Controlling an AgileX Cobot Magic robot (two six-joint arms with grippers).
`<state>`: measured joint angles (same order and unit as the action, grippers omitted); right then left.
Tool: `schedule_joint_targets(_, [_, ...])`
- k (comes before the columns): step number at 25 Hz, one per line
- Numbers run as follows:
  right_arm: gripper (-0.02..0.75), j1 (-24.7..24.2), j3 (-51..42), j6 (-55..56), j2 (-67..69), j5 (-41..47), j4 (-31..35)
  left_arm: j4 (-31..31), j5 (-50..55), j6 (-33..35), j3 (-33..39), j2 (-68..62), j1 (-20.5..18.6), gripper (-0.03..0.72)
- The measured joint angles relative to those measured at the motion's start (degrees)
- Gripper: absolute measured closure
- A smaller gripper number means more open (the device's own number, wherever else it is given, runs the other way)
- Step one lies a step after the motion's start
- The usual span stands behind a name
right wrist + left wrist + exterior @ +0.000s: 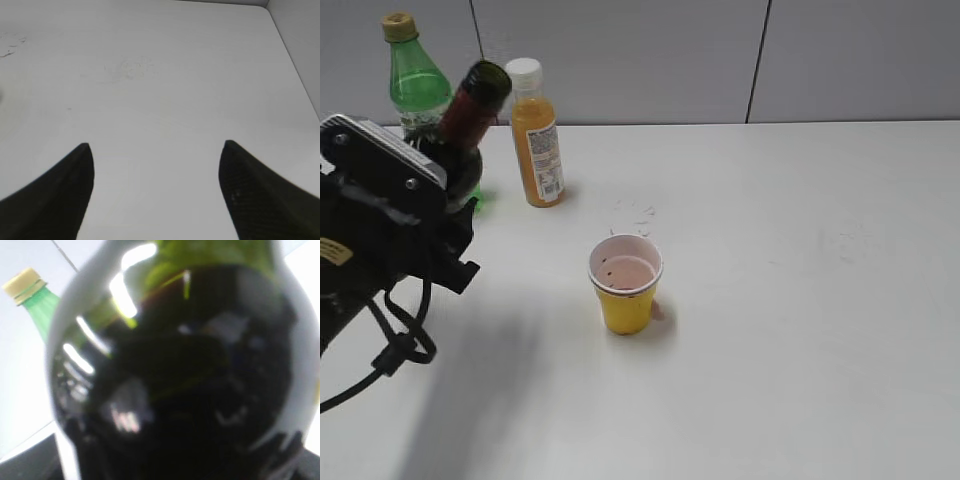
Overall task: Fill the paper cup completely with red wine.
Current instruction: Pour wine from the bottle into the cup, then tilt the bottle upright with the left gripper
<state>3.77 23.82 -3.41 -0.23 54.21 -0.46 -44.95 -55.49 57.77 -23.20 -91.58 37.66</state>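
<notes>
Nearest the exterior camera, at the left edge of the desk (800, 300): black left arm with its cables, the left tool (440, 215) hidden behind the wrist housing. Wine bottle (470, 115), dark green glass with maroon neck foil, leaning from that arm with open mouth aimed up and right, toward the middle of the desk. Grip on the bottle body; this tool is holding the bottle.

Left wrist view: filled almost wholly by the blurred bottle body, red wine (200, 390) inside showing near black, level line slanted just under the green shoulder.

Paper cup (625, 284): yellow, white rolled rim, upright near the middle of the desk, apart from the bottles. Inside whitish-pink with a few dark specks; no visible pool of wine.

Orange juice bottle (536, 135): white cap, upright near the far edge, just right of the wine bottle.

Green soda bottle (418, 85): yellow-tan cap, upright toward the far left corner, behind the wine bottle.

Right tool (156, 165): released, two dark fingertips spread wide above bare desk at the near right side, nothing between them.
</notes>
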Motion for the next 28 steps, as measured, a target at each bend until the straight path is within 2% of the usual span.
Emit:
schedule_joint_targets(5, [0.148, 0.00, 0.00, 0.00, 0.00, 0.00, 0.00, -2.81, -0.43, 9.00, -2.31, -2.08, 2.45, 0.134])
schedule_joint_targets(10, [0.148, 0.00, 0.00, 0.04, 0.00, 0.00, 0.00, -4.06, -1.11, 16.71, -2.84, -4.06, 2.66, 0.134])
schedule_joint_targets(14, [0.148, 0.00, 0.00, 0.04, 0.00, 0.00, 0.00, -5.88, -1.07, 20.40, -3.97, -4.66, 3.05, 0.134])
schedule_joint_targets(28, [0.148, 0.00, 0.00, 0.04, 0.00, 0.00, 0.00, -6.15, -3.80, 32.17, -6.75, -8.08, 3.18, 0.134])
